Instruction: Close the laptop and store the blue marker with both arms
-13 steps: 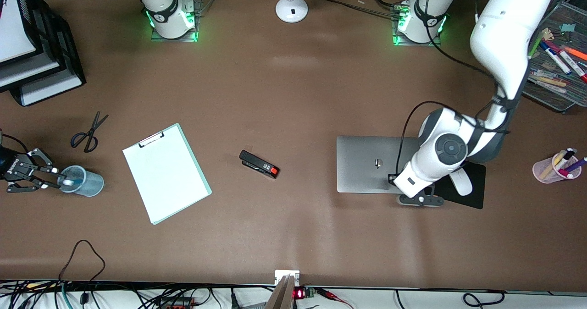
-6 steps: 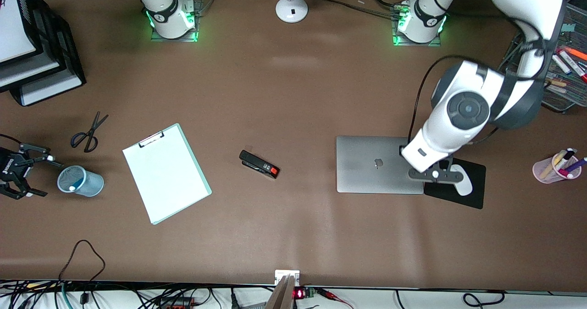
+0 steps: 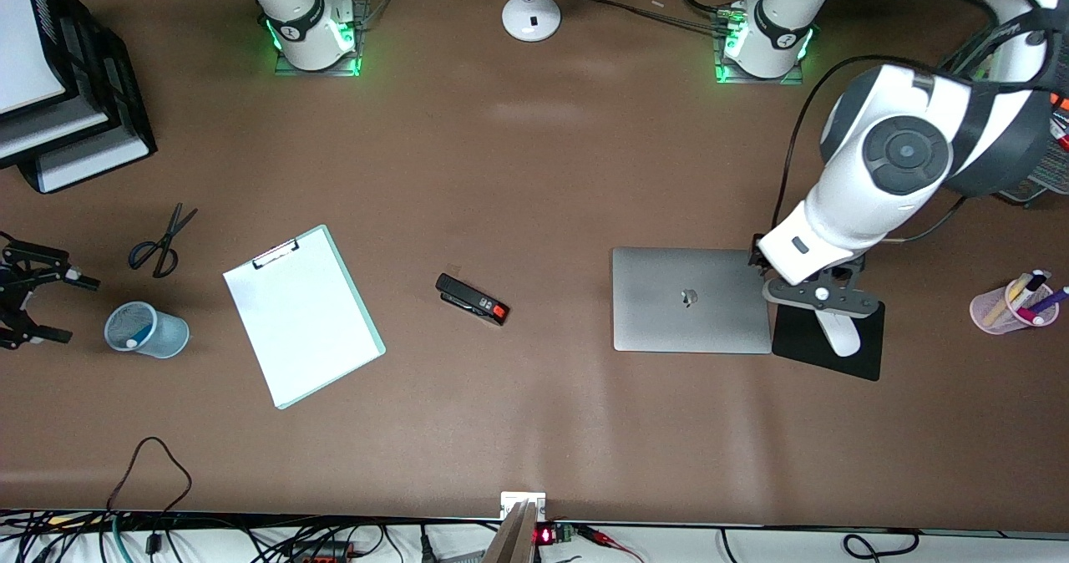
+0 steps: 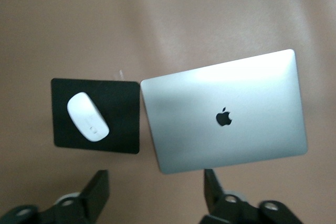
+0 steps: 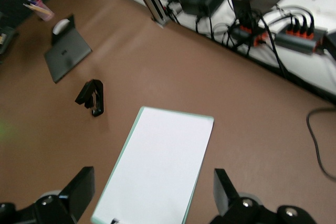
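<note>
The laptop [image 3: 691,299] is seen shut flat on the brown counter [image 3: 534,170], right of centre in the front view, its lid with the dark logo turned upward. Touching its edge toward the left arm's end lies a black mouse pad [image 3: 868,354] carrying a white mouse [image 4: 87,124]. The left claw [image 3: 823,296] is held in the air over the seam between laptop and pad, its fingers [image 4: 97,195] spread apart and nothing gripped.

At the left edge of the front view the right claw [image 3: 37,306] is found released as well (fingers wide, nothing between them), just beside a blue mesh cup [image 3: 147,329]. Inside that cup the blue marker [image 3: 138,334] is stood, with its white end showing at the rim. A clipboard [image 3: 302,315], scissors [image 3: 163,241] and a black stapler [image 3: 472,299] lie across the middle of the frame.
</note>
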